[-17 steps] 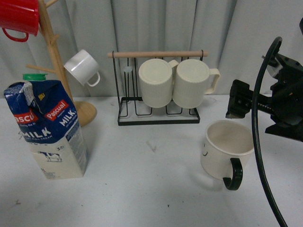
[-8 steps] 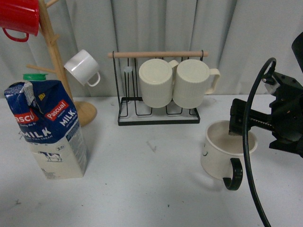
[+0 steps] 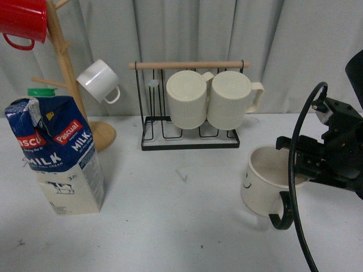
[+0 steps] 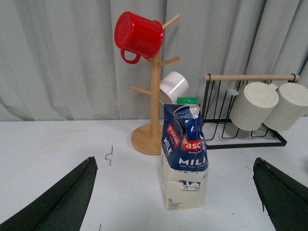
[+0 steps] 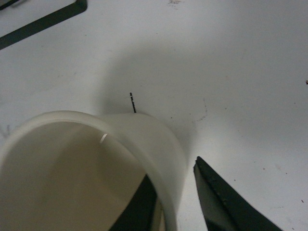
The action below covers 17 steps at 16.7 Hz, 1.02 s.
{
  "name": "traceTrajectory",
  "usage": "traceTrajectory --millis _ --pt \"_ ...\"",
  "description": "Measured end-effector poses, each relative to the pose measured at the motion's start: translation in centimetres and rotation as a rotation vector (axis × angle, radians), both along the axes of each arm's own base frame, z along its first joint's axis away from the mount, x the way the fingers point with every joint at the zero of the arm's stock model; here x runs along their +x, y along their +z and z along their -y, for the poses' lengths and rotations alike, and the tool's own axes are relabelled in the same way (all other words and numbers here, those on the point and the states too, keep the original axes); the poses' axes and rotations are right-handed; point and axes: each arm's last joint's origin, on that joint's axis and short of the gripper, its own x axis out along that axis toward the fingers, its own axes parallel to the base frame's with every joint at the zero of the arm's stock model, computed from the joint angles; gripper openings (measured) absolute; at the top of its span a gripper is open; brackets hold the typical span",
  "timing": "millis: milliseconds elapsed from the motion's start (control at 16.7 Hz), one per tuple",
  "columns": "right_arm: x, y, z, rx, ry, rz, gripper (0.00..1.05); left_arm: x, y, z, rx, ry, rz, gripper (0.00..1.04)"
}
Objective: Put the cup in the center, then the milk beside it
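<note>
Fingers of the right gripper straddle the rim of the cup. In the right wrist view one black finger is inside the bowl and the other is outside the wall. A sliver of table shows between the outer finger and the cup, so the jaws stand a little apart and do not clamp the wall. In the front view the black arm comes in from the right edge, which cuts it off. Its cable loops across the cup's right side and hides part of the rim.

The cup stands upright at the right of the front view, below mid-height. It is wide, smooth and glossy cream, with its black handle toward the camera and a small smiley on its left side.

The left gripper is spread wide and holds nothing. The milk stands beyond its tips, at the left of the front view and well apart from the cup. The carton is gable-topped with a crumpled peak, dark blue above and cream below, with a green cap.

A faint black mark lies on the white tabletop between milk and cup. Behind it, a wire rack with a wooden bar holds two ribbed mugs. At upper left a wooden tree carries a white mug and a red mug, which the frame edge cuts off.
</note>
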Motion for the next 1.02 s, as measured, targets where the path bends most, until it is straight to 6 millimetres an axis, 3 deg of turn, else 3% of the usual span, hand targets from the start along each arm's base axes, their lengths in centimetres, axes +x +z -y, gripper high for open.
traceTrajectory --millis 120,180,300,479,779,1019 --pt "-0.3 1.6 -0.5 0.016 0.016 0.028 0.06 0.0 0.0 0.0 0.0 0.0 0.0 0.98" --pt "-0.6 2.6 -1.0 0.031 0.037 0.051 0.03 0.0 0.0 0.0 0.0 0.0 0.0 0.98" --pt "-0.9 4.4 -2.7 0.041 0.077 0.075 0.03 0.0 0.0 0.0 0.0 0.0 0.0 0.98" --pt "0.3 5.9 -6.1 0.012 0.118 0.092 0.03 0.0 0.0 0.0 0.0 0.0 0.0 0.98" --pt "1.0 3.5 -10.7 -0.072 0.172 0.005 0.03 0.0 0.0 0.0 0.0 0.0 0.0 0.98" --pt "1.7 2.7 -12.8 -0.091 0.182 -0.019 0.03 0.0 0.0 0.0 0.0 0.0 0.0 0.98"
